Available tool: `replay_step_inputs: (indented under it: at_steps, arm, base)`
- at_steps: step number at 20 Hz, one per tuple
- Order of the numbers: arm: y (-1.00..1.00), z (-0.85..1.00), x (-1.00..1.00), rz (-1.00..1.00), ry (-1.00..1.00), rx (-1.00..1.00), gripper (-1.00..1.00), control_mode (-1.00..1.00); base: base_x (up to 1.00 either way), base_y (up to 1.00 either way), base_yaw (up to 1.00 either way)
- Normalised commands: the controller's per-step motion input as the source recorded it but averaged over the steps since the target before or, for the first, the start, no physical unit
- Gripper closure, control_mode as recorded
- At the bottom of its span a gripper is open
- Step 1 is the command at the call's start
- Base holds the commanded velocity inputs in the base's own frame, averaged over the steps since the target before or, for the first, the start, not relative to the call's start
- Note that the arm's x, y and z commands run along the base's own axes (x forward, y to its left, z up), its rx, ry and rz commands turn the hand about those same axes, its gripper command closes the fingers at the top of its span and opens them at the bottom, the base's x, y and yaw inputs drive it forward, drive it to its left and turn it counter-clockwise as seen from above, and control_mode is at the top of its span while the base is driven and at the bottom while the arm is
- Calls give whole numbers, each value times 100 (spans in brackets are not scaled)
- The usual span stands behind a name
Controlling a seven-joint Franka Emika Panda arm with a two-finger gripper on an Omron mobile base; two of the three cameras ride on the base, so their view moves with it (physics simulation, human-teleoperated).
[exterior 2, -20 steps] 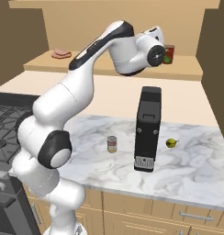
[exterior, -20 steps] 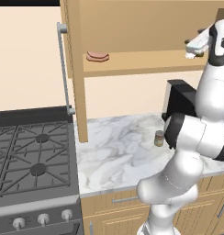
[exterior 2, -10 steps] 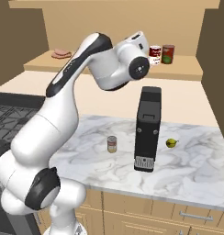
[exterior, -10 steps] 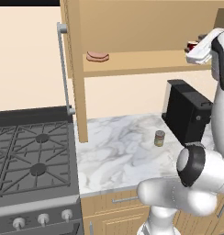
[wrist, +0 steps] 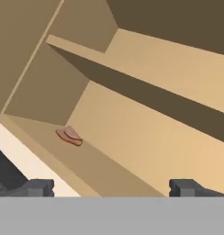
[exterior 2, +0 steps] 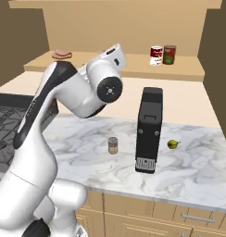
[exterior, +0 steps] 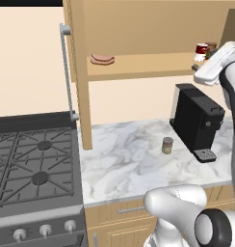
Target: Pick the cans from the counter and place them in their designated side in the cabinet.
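The red can with a white band stands upright at the right end of the cabinet shelf, also seen as the red can. The grey-olive can stands on the marble counter, just left of the coffee machine; it is also the grey-olive can. My gripper is open and empty, its two fingertips far apart. The hand hangs in front of the shelf, below and beside the red can, apart from it, and faces the cabinet's left half.
A darker red can with a green patch stands right of the red can. A slab of meat lies at the shelf's left end. A black coffee machine, a lime, the open cabinet door and the stove surround the counter.
The hand has drawn back from the red can on the shelf and swung towards the cabinet's left. The jaws stayed open. Neither can has moved.
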Motion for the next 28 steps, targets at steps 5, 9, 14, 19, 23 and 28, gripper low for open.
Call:
replay_step_inputs:
  at_steps: [5,9,14,19,23,28]
  arm:
    - [39,-30,-88,-1,6,2,-100,-100]
    - [20,-41,-25,0,10,-4,-100,-100]
    - [17,-7,-35,-1,41,3,-100,-100]
    - [11,0,-39,-4,50,7,-100,-100]
    - [8,-9,-45,-7,50,8,-100,-100]
    - [10,-19,-42,-11,42,12,-100,-100]
  base:
    - [0,0,0]
    - [0,0,0]
    - [0,0,0]
    - [0,0,0]
    - [0,0,0]
    - [0,0,0]
